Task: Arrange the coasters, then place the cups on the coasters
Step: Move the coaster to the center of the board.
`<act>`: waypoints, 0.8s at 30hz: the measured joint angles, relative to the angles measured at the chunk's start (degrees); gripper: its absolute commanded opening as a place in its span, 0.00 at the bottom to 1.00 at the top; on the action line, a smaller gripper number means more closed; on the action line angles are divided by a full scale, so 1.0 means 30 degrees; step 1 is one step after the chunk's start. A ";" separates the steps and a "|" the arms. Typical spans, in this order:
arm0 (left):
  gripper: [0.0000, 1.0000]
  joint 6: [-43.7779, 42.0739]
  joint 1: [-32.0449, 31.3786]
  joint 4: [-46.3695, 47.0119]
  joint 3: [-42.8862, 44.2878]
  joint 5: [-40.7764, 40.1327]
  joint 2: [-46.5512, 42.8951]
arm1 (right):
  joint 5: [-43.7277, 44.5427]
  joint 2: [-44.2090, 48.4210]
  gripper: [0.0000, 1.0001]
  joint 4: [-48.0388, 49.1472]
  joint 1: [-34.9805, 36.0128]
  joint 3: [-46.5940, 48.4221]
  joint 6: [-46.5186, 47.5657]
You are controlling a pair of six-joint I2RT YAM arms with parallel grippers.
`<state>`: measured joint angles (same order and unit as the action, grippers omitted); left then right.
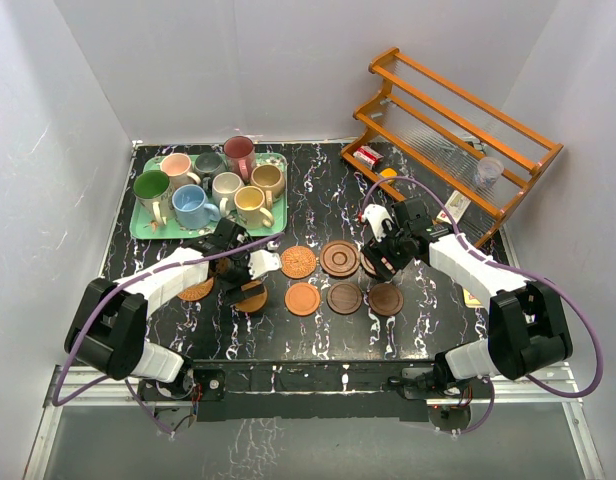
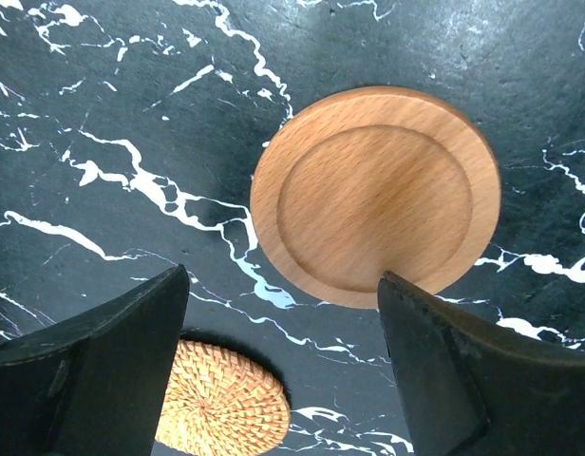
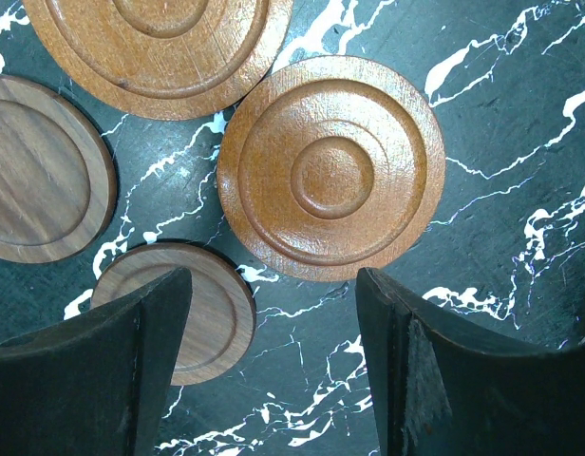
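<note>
Hanging low over the black table (image 1: 318, 195), both arms have their jaws open, and nothing is held in them.

The left jaws stand wide apart just above the table. In the left wrist view a light wood coaster (image 2: 375, 195) lies flat past the tips. A woven coaster (image 2: 221, 399) lies lower down, partly hidden by one finger. The jaws do not squeeze either one.

The right jaws are open too. In the right wrist view a ringed brown coaster (image 3: 330, 179) lies flat just ahead of the gap. A second ringed coaster (image 3: 160, 47) sits right beside it, with their edges meeting. Two smooth dark coasters (image 3: 41, 171) lie to the side, and one finger hides part of the nearer one.

From above, the coasters lie in the middle of the table, between the two arms. One more woven coaster sits behind a plain orange one there.

All the cups stand on a green tray (image 1: 158, 232) at the back left of the table, well apart from the coasters. They are the green cup (image 1: 151, 187), pink cup (image 1: 176, 167), grey cup (image 1: 208, 162), maroon cup (image 1: 239, 153), tan cup (image 1: 268, 180), white cup (image 1: 226, 186), yellow cup (image 1: 251, 205) and blue cup (image 1: 193, 207).
</note>
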<state>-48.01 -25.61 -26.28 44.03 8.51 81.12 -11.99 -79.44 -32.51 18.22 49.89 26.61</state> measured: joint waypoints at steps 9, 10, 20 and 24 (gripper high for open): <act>0.79 0.0226 0.0000 -0.0823 0.0066 0.0576 0.0029 | 0.0000 0.0000 0.69 0.0000 0.0000 0.0000 0.0000; 0.79 0.0313 0.0000 -0.0867 0.0109 0.0707 0.0095 | 0.0000 0.0000 0.68 0.0000 0.0000 0.0007 0.0000; 0.79 0.1239 -0.0146 -0.0896 0.0867 0.2164 0.0794 | 0.0007 -0.0007 0.69 0.0000 0.0000 0.0000 0.0000; 0.79 0.1392 -0.0313 -0.0933 0.0867 0.2441 0.1086 | 0.0007 -0.0007 0.69 0.0000 0.0000 0.0000 0.0000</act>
<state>-43.83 -26.55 -29.08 46.63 15.84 84.38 -11.97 -79.46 -32.51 18.22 49.89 26.61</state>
